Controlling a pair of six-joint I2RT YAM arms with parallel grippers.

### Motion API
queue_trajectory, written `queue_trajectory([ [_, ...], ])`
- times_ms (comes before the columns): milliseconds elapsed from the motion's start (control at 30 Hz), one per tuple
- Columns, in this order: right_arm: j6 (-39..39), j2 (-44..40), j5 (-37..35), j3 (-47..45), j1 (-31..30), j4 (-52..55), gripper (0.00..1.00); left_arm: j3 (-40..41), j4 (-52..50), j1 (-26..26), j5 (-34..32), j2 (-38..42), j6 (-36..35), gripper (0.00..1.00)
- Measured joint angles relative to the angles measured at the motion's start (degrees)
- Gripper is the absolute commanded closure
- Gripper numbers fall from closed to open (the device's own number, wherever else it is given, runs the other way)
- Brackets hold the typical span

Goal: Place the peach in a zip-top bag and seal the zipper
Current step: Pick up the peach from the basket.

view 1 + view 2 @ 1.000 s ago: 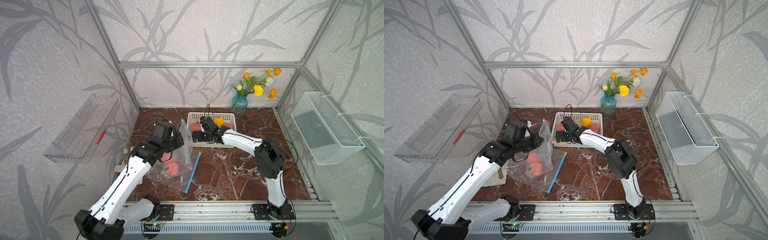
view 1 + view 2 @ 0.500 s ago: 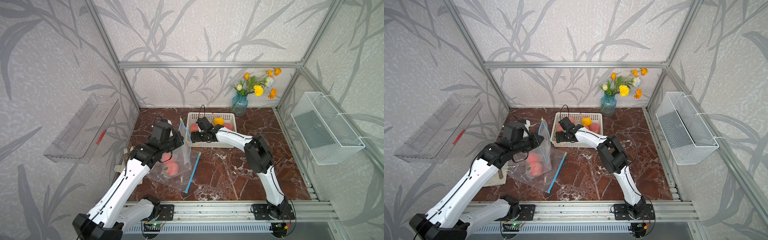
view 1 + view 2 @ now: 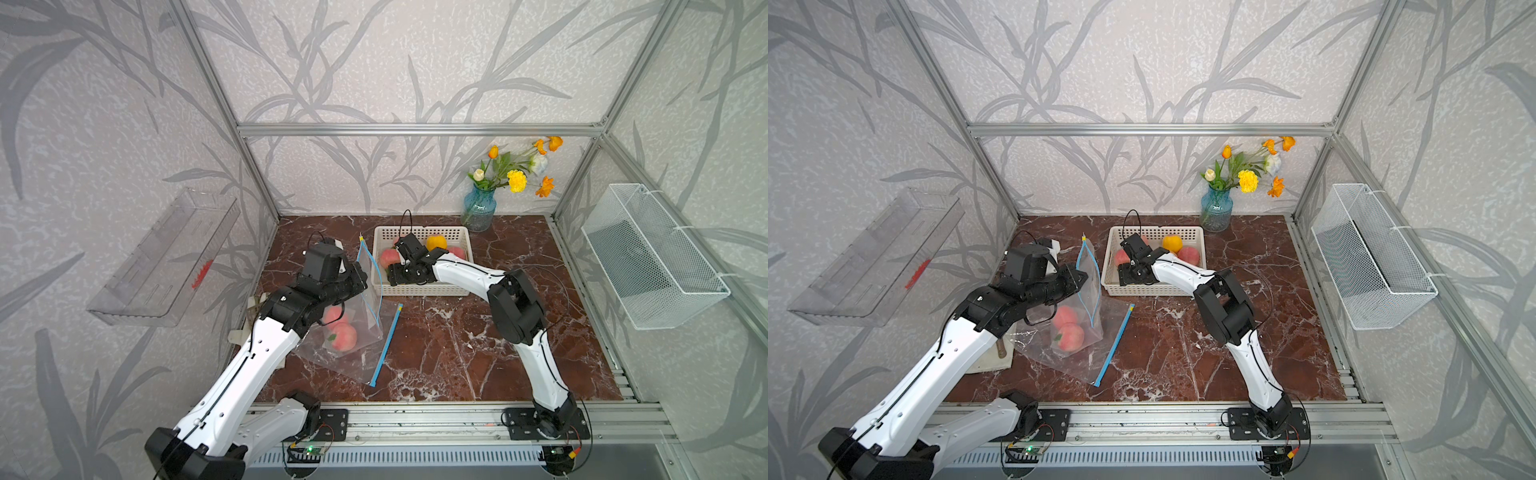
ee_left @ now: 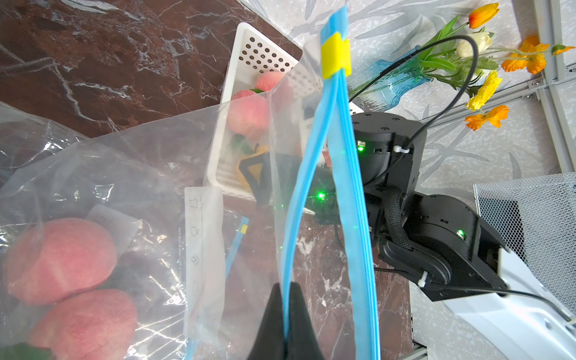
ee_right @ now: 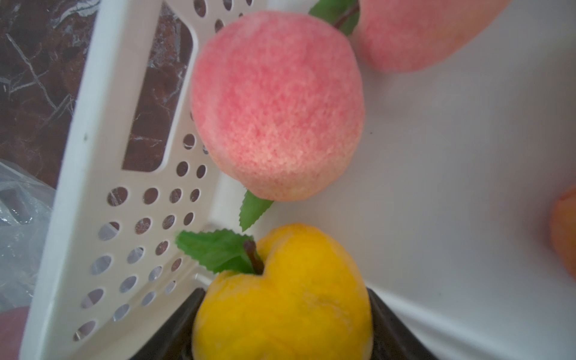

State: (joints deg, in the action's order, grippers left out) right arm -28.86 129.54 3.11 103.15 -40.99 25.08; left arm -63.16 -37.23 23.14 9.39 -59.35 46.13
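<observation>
Right wrist: gripping yellow peach (image 5: 282,293) in basket (image 5: 93,156) with right jaws; left wrist: pinching blue zipper strip (image 4: 307,187) of zip-top bag (image 4: 140,174) with left jaws.

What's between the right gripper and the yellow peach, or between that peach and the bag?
Nothing visible between right gripper and yellow peach; its fingers flank the fruit. Towards the zip-top bag, the white basket's perforated wall stands between and would need lifting over. The left gripper pinches the zipper edge, mouth narrowly parted.

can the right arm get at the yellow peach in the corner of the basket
Probably yes: the right end effector is down inside the basket with the yellow peach between its fingers, and nothing sits in the way.
</observation>
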Motion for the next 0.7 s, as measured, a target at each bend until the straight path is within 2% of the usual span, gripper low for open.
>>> queue_trajectory([
  [100, 0.2, -0.55, 0.13, -0.48, 0.02, -0.04, 0.41, 0.33, 0.04, 0.0, 0.26, 0.0, -0.02, 1.0],
  [200, 0.0, -4.46, 0.15, -4.76, 0.04, -1.14, 0.41, 0.76, 0.26, 0.0, 0.81, 0.0, -0.07, 1.0],
  [700, -1.01, -43.74, 6.54, -27.58, 0.33, -8.41, 0.41, 3.34, 5.99, -0.02, 7.28, -1.07, -1.33, 1.0],
])
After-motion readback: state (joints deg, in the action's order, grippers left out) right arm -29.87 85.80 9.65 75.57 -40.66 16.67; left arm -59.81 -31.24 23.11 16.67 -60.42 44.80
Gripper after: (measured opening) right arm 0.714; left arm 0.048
